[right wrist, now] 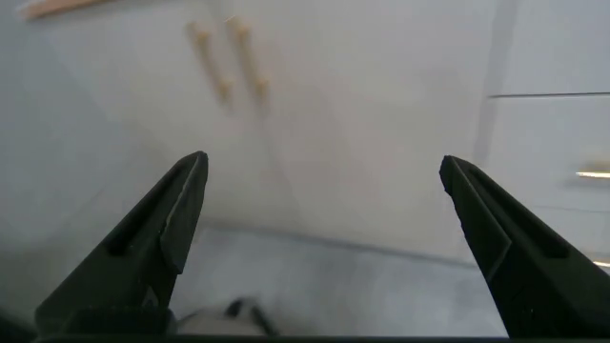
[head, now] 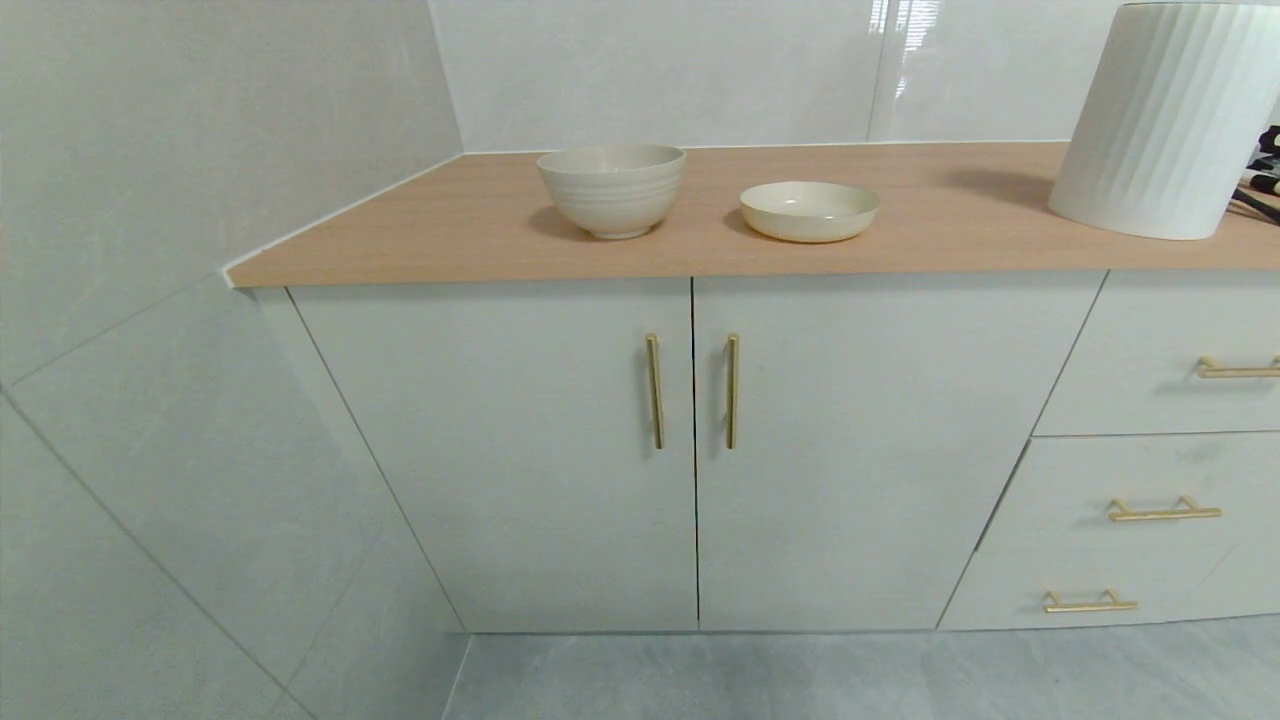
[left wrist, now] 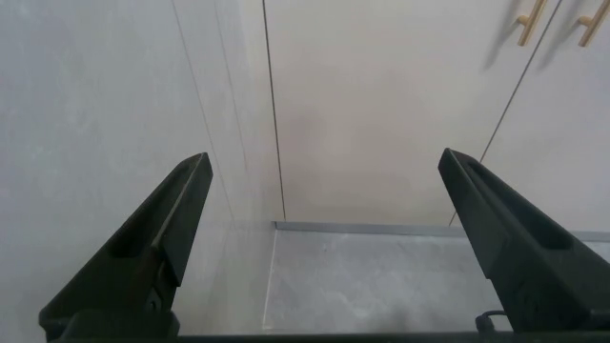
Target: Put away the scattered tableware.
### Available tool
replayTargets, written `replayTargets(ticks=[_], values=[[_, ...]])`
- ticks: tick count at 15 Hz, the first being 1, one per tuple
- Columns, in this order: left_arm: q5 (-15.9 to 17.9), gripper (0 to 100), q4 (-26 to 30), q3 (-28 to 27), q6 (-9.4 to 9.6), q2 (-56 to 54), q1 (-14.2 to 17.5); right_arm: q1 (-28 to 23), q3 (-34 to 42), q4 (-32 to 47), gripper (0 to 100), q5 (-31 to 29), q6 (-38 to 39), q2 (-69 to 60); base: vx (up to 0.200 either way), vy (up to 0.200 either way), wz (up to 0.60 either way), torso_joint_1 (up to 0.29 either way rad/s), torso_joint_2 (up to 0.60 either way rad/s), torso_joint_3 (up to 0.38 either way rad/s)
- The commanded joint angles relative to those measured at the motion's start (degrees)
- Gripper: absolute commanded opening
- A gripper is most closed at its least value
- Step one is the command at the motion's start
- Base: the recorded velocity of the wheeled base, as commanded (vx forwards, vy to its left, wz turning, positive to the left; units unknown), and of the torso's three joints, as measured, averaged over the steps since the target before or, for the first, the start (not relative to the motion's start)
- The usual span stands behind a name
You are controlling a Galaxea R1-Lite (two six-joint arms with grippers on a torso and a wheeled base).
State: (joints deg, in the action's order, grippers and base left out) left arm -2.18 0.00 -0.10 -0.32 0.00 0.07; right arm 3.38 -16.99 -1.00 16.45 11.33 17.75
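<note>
A deep ribbed cream bowl stands on the wooden countertop, toward its left end. To its right sits a shallow cream dish, apart from the bowl. Below them are two shut white cabinet doors with gold handles. My left gripper hangs low and open, facing the cabinet's lower left corner and the floor, nothing between its fingers. My right gripper is open too, held low before the cabinet doors, holding nothing.
A tall white ribbed container stands at the counter's right end with dark utensils beside it. Drawers with gold handles are to the right of the doors. A tiled wall closes the left side. Grey floor lies below.
</note>
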Motion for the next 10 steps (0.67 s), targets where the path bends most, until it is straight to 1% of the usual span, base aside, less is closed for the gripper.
replayTargets(ticks=[1, 2, 3, 4, 6, 8, 10], values=[[0.0, 100, 0.0, 0.0, -0.03, 0.1, 0.0, 5.7, -8.8, -6.3, 100, 9.2, -0.1, 27.9, 0.000, 0.000, 0.00, 0.000, 0.00, 0.000], [0.0, 100, 0.0, 0.0, -0.03, 0.1, 0.0, 9.5, -12.6, -12.0, 100, 10.8, 0.0, 37.9, 0.000, 0.000, 0.00, 0.000, 0.00, 0.000], [0.0, 100, 0.0, 0.0, -0.03, 0.1, 0.0, 11.3, -14.2, -13.0, 100, 10.9, 0.1, 41.1, 0.000, 0.000, 0.00, 0.000, 0.00, 0.000], [0.0, 100, 0.0, 0.0, -0.03, 0.1, 0.0, 14.6, -19.3, -13.9, 100, 10.9, 0.2, 49.8, 0.000, 0.000, 0.00, 0.000, 0.00, 0.000], [0.0, 100, 0.0, 0.0, -0.03, 0.1, 0.0, 18.6, -26.5, -13.9, 100, 10.9, 0.3, 59.6, 0.000, 0.000, 0.00, 0.000, 0.00, 0.000], [0.0, 100, 0.0, 0.0, -0.03, 0.1, 0.0, 20.0, -33.4, -13.9, 100, 10.9, 0.2, 67.3, 0.000, 0.000, 0.00, 0.000, 0.00, 0.000], [0.0, 100, 0.0, 0.0, -0.03, 0.1, 0.0, 20.2, -39.3, -13.9, 100, 11.0, 0.2, 73.7, 0.000, 0.000, 0.00, 0.000, 0.00, 0.000]])
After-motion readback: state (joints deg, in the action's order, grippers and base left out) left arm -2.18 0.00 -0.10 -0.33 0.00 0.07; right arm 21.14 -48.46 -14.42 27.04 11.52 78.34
